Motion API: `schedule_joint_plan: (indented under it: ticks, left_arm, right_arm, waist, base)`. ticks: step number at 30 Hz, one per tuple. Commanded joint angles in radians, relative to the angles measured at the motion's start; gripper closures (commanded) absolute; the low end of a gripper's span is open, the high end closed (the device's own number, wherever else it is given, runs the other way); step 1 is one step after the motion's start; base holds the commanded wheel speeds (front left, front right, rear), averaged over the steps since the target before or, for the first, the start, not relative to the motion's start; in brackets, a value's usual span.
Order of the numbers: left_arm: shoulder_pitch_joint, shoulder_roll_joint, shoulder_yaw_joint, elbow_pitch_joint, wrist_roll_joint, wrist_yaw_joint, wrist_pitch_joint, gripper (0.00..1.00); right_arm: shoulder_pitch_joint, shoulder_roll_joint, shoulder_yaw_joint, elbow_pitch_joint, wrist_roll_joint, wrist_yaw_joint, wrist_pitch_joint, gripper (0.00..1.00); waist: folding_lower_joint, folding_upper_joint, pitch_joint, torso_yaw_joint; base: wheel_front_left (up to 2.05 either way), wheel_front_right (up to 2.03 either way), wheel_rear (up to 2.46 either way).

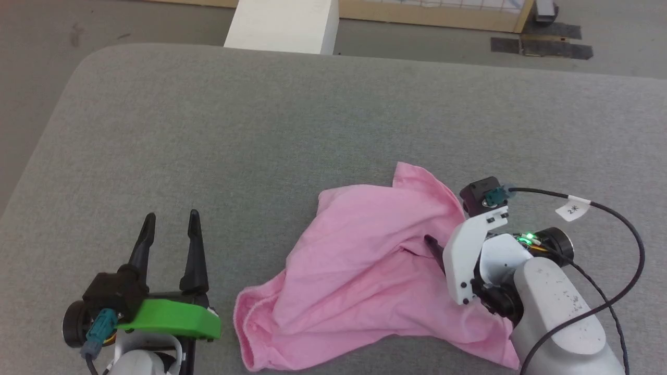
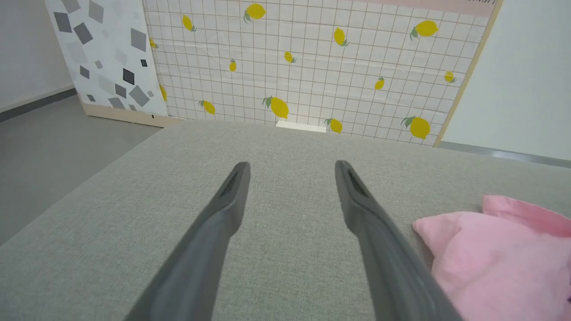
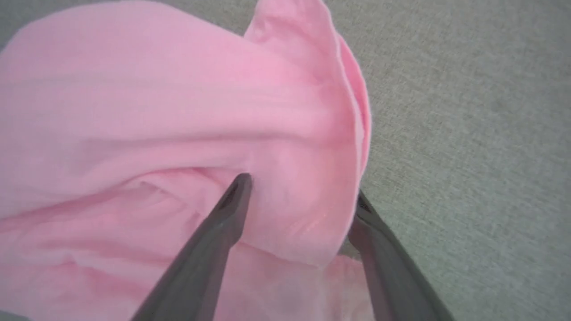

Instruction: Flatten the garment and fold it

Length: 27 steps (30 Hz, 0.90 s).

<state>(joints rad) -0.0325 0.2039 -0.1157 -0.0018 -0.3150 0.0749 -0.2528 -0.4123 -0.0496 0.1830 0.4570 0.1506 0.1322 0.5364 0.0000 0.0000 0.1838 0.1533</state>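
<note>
the right tool [image 3: 302, 196] has its fingers spread wide, one on each side of a raised fold at the right edge of the garment [image 1: 365, 260]. nothing is pinched, so it holds nothing. i take it that it straddles that ridge so it can close on it and draw the cloth out flat. the left tool [image 1: 172, 216] is just as wide and empty, raised over the bare grey counter [image 1: 208, 130], a little left of the cloth and apart from it, probably waiting for an edge of its own.

the garment lies crumpled toward the near right part of the counter, its edges rolled over and its layers heaped, so to my eye it is not yet flat and no fold is made.

as for writing, a small white label [image 1: 572, 210] sits on the black cable [image 1: 620, 224] by the right wrist. it bears a dark mark like a "2" and a second sign i cannot read. beyond the counter stands a panel [image 2: 312, 67] printed with yellow lemons on a grid, with a line of dark lettering partly cut off at its top edge. i make out no tag or brand on the pink cloth.
</note>
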Motion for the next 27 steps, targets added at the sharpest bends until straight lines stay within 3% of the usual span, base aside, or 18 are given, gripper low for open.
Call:
schedule_joint_plan:
  ticks: [1,3,8,13,17,22,23,24,27]
  left_arm:
    - [-0.023,-0.010,0.003,0.008,0.009,-0.009,-0.008,0.00]
    - [-0.026,-0.021,0.012,0.011,0.005,-0.018,-0.008,0.00]
    - [-0.023,-0.042,0.044,0.008,0.009,-0.042,-0.009,0.00]
    - [-0.013,-0.063,0.057,0.018,0.019,-0.069,-0.009,0.00]
    - [0.001,-0.082,0.052,0.041,0.021,-0.081,-0.009,0.00]
    - [0.015,-0.087,0.049,0.083,0.013,-0.088,-0.009,0.00]
    - [0.017,-0.084,0.050,0.093,0.010,-0.090,-0.007,0.00]
    - [0.017,-0.083,0.051,0.099,0.006,-0.091,-0.005,0.00]
    - [0.003,-0.085,0.049,0.112,-0.016,-0.101,0.019,0.00]
  right_arm:
    - [-0.023,-0.001,0.007,0.019,0.007,-0.002,-0.013,0.61]
    - [-0.039,-0.001,0.006,0.029,0.018,-0.002,-0.049,1.00]
    - [-0.064,-0.001,-0.080,0.004,0.055,-0.002,-0.146,1.00]
    - [0.007,-0.001,-0.288,-0.115,0.060,-0.002,-0.216,1.00]
    - [0.166,-0.001,-0.458,-0.208,0.091,-0.002,-0.195,1.00]
    - [0.348,-0.001,-0.470,-0.211,0.202,-0.002,-0.125,1.00]
    - [0.365,-0.001,-0.460,-0.208,0.229,-0.002,-0.128,0.60]
    - [0.373,-0.001,-0.455,-0.208,0.240,-0.002,-0.137,0.00]
    - [0.375,-0.001,-0.465,-0.213,0.288,-0.002,-0.195,0.00]
  waist:
    - [0.0000,0.0000,0.019,0.019]
    - [0.0000,0.0000,0.019,0.017]
    - [0.0000,0.0000,0.000,-0.006]
    - [0.0000,0.0000,-0.033,-0.036]
    - [0.0000,0.0000,-0.047,-0.053]
    - [0.0000,0.0000,-0.051,-0.089]
    - [0.0000,0.0000,-0.053,-0.100]
    - [0.0000,0.0000,-0.054,-0.108]
    - [0.0000,0.0000,-0.063,-0.130]
  base:
    - [0.00,0.00,0.00]
    - [0.00,0.00,0.00]
    - [0.00,0.00,0.00]
    - [0.00,0.00,0.00]
    - [0.00,0.00,0.00]
    - [0.00,0.00,0.00]
    - [0.00,0.00,0.00]
    - [0.00,0.00,0.00]
    - [0.00,0.00,0.00]
